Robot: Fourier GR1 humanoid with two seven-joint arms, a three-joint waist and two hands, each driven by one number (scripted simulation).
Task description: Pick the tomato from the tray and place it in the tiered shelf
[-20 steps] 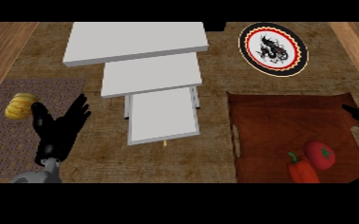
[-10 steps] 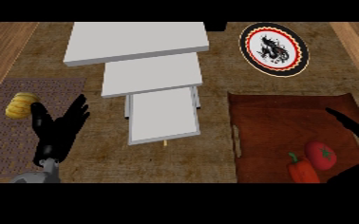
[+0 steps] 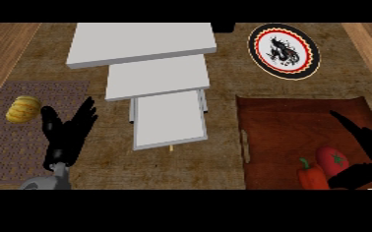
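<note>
A red tomato [image 3: 333, 159] lies near the front right of the dark red-brown tray [image 3: 291, 128], with a red-orange pepper [image 3: 312, 176] just left of it. My right hand [image 3: 354, 132] reaches in from the right edge, fingers straight above the tomato and thumb [image 3: 349, 177] below it, open around it without closing. The white tiered shelf [image 3: 156, 78] stands in the middle, three steps descending toward me. My left hand [image 3: 65, 130] rests open at the lower left, fingers up.
A yellow squash [image 3: 22, 109] lies on a grey mat [image 3: 33, 142] at the left. A round black plate with a red and white rim [image 3: 283, 51] sits at the back right. Bare, worn wood shows between shelf and tray.
My right hand has come further in from the right edge, over the tray, and now brackets the tomato. The left hand has shifted slightly right; the objects have stayed put.
</note>
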